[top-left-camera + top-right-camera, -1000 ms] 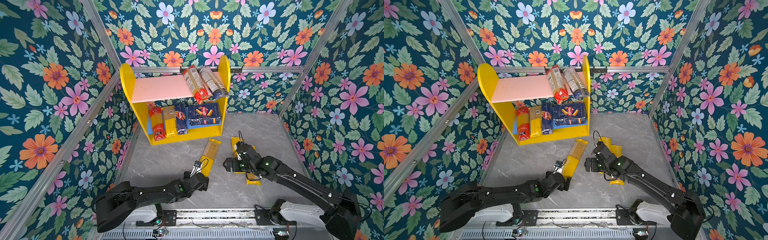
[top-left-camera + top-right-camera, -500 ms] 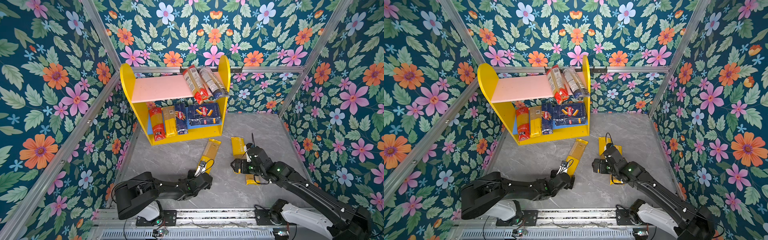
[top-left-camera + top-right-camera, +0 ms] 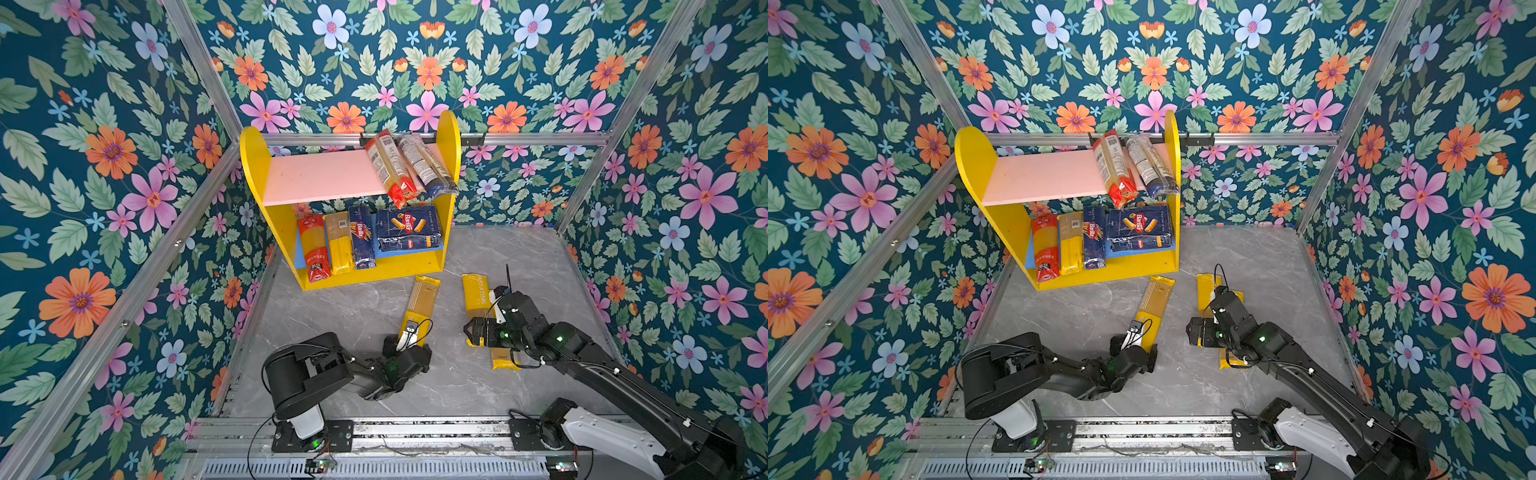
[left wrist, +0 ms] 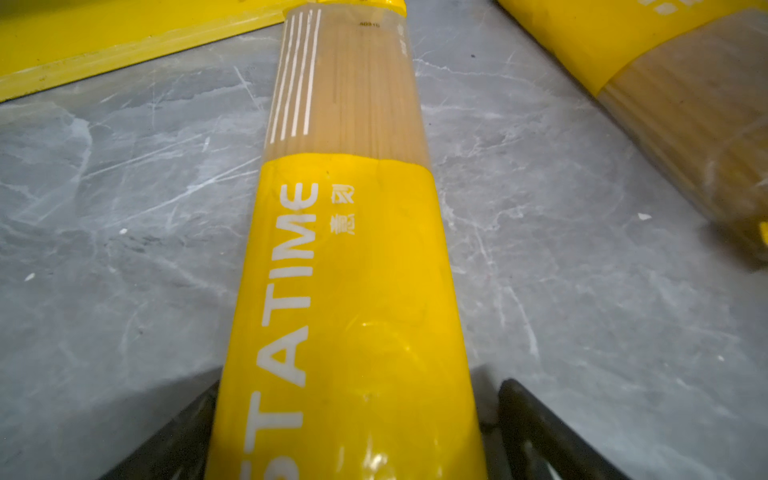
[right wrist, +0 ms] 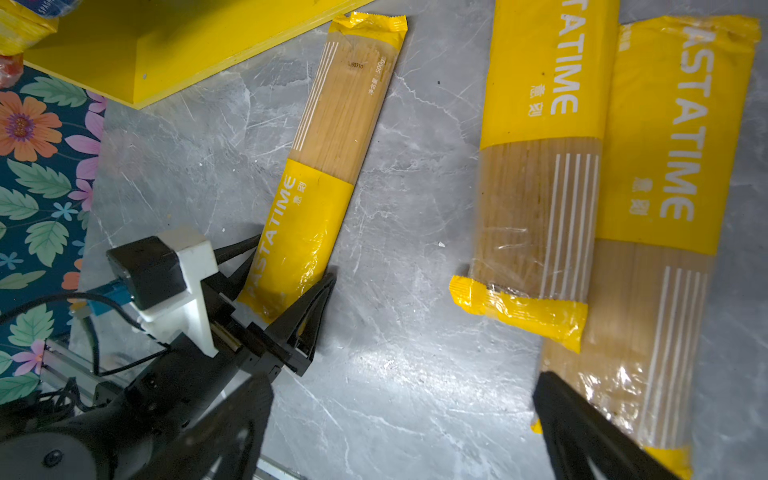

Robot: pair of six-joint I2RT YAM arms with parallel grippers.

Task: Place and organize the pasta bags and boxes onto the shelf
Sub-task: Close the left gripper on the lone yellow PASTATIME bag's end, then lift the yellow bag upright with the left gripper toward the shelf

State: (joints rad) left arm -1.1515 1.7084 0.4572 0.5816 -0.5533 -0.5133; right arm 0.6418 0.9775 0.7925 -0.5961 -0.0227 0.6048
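Observation:
The shelf point(image 3: 451, 137) point(image 3: 976, 153) holds both pasta boxes point(image 3: 409, 228) point(image 3: 361, 237) and two bags point(image 3: 313, 245) on its lower board. Two more bags point(image 3: 390, 166) lie on the pink board. A yellow PASTATIME bag point(image 3: 422, 301) point(image 3: 1154, 303) point(image 4: 345, 291) point(image 5: 328, 145) lies on the floor. My left gripper point(image 3: 409, 343) point(image 3: 1133, 340) point(image 4: 359, 386) point(image 5: 295, 257) is open, with one finger on each side of the bag's near end. Two yellow bags point(image 3: 476, 295) point(image 5: 540, 124) point(image 5: 673, 166) lie side by side to the right. My right gripper point(image 3: 473, 332) point(image 3: 1192, 330) point(image 5: 401, 380) hangs open above them.
Flowered walls point(image 3: 124, 208) close in the grey marble floor point(image 3: 353, 316) on three sides. The shelf's yellow base point(image 5: 166, 62) stands just beyond the floor bags. A metal rail point(image 3: 415, 432) with both arm bases runs along the front edge.
The left arm has folded back toward its base, and its gripper stays at the bag's near end. The right gripper has moved a little to the right above the two bags.

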